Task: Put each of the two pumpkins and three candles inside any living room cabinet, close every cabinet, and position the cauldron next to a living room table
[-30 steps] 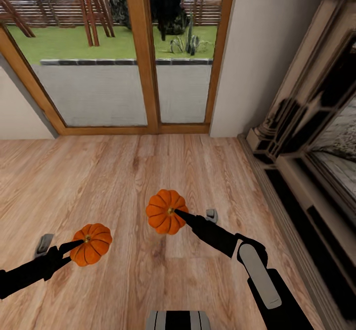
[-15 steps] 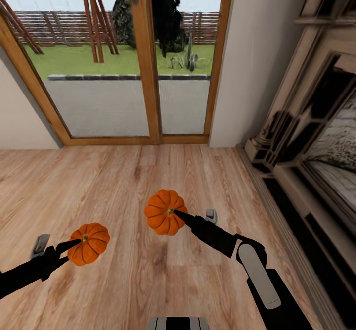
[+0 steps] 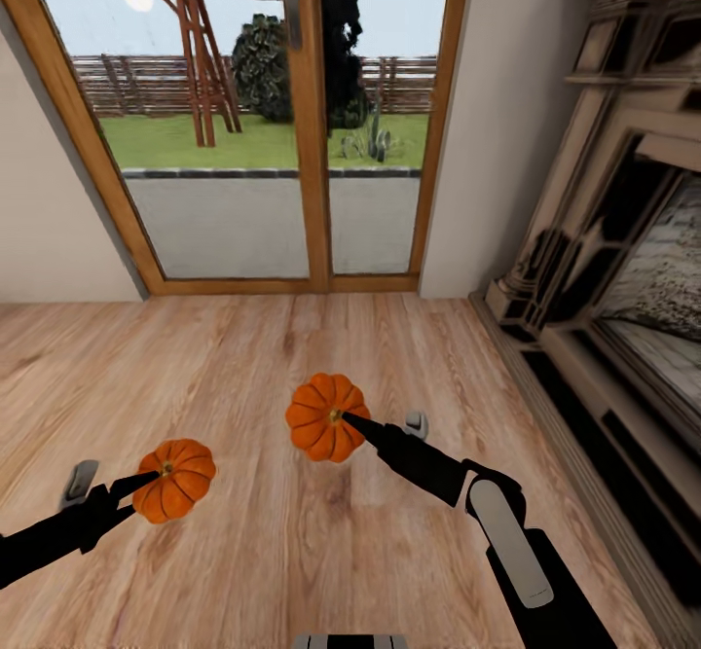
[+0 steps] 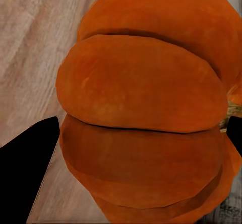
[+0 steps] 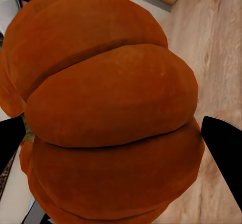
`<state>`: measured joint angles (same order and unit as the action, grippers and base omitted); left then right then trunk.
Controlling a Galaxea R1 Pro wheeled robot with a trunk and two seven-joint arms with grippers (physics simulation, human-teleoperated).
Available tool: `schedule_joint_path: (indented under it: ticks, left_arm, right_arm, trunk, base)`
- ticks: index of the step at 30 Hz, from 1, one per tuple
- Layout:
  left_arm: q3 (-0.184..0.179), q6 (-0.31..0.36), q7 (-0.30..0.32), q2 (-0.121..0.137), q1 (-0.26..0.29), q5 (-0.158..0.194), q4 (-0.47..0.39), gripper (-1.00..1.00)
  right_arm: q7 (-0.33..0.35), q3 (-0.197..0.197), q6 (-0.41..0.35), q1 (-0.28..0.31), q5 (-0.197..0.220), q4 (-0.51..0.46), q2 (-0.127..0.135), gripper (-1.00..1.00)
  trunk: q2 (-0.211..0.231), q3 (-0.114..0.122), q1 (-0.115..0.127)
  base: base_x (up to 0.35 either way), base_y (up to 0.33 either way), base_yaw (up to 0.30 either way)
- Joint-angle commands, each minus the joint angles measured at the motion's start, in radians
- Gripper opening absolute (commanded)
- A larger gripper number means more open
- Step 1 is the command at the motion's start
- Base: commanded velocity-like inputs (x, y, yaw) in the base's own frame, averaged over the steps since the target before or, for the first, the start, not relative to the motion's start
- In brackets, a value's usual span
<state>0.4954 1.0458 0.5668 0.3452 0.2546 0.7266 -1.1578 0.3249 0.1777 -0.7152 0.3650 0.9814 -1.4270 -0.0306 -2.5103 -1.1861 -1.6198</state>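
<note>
Two end effectors: left end effector (image 3: 146,481) pinches the left pumpkin (image 3: 176,479) near its stem; right end effector (image 3: 352,422) pinches the right pumpkin (image 3: 326,415) likewise.
Position: both carried above the wood floor (image 3: 243,357), facing the glass doors (image 3: 292,124).
Handling: probably rigid, light, smooth; ribs help the grip.

wood floor (image 3: 243,357) | glazed wooden doors (image 3: 292,124) | fireplace surround (image 3: 623,240)
</note>
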Motion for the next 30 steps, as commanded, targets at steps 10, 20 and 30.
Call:
schedule_joint_path:
  ticks: [10,20,30]
  left_arm:
    - [0.000,0.001,-0.001,0.000,0.000,0.007,0.000,-1.00]
    - [0.000,0.001,-0.001,0.000,0.000,0.006,0.001,-1.00]
    - [0.017,0.000,0.023,0.000,0.000,0.024,0.001,-1.00]
  right_arm:
    - [-0.001,-0.001,-0.001,0.000,0.005,0.003,0.000,-1.00]
    - [-0.001,0.006,0.055,0.000,0.006,0.003,0.001,-1.00]
    - [0.002,0.007,0.063,0.000,0.007,0.004,0.001,-1.00]
  trunk:
    - [0.002,0.039,0.004]
    - [0.005,0.077,0.009]
    - [0.006,0.097,0.011]
  base:
    - [-0.089,0.061,0.000]
    - [0.000,0.000,0.000]
    - [0.000,0.000,-0.015]
